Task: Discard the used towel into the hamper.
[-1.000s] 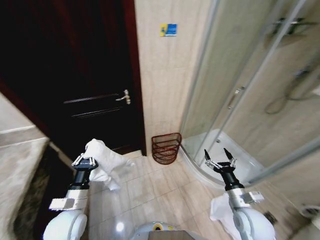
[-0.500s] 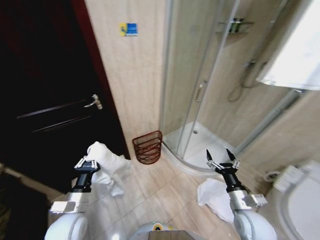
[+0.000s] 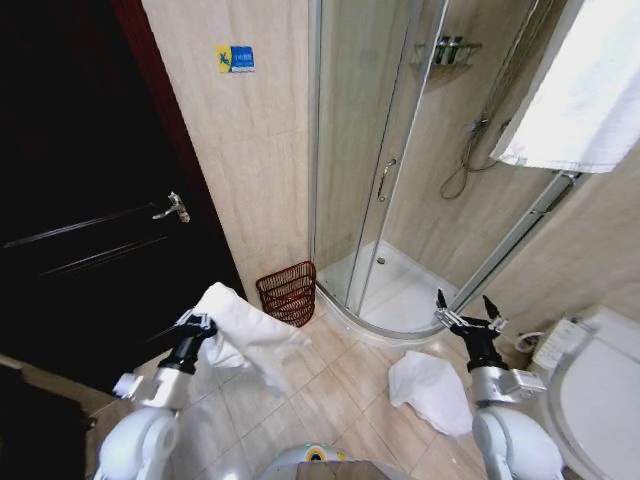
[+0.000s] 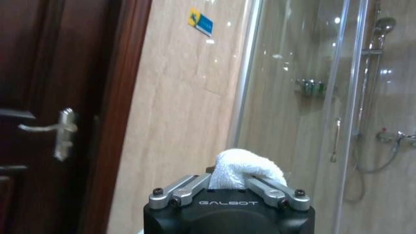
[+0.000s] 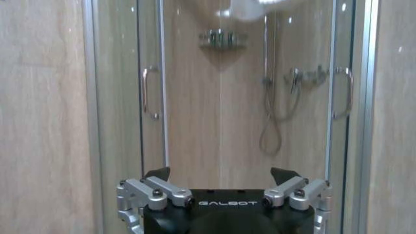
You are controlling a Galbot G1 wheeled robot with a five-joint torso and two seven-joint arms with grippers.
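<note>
Since the earlier frames the whole head view has swung toward the shower, so that more of the cubicle and less of the dark door is seen; that shift belongs to the camera, while the white towel is seen held a little lower and nearer the wall than before. It is clamped between the closed fingers of the left gripper, raised at the robot's left front, with most of the cloth draped away toward the right and hanging above the tiled floor. In the left wrist view a bunched fold of the towel is seen pinched between the fingers. The right gripper is held up at the right with its fingers spread wide and nothing between them, as is confirmed in the right wrist view, where it is pointed at the glass shower door. The hamper is stood on the floor against the beige wall, between the dark wooden door and the shower enclosure, beyond the held towel and apart from it. A second white cloth is left crumpled on the floor just beside the right arm.
</note>
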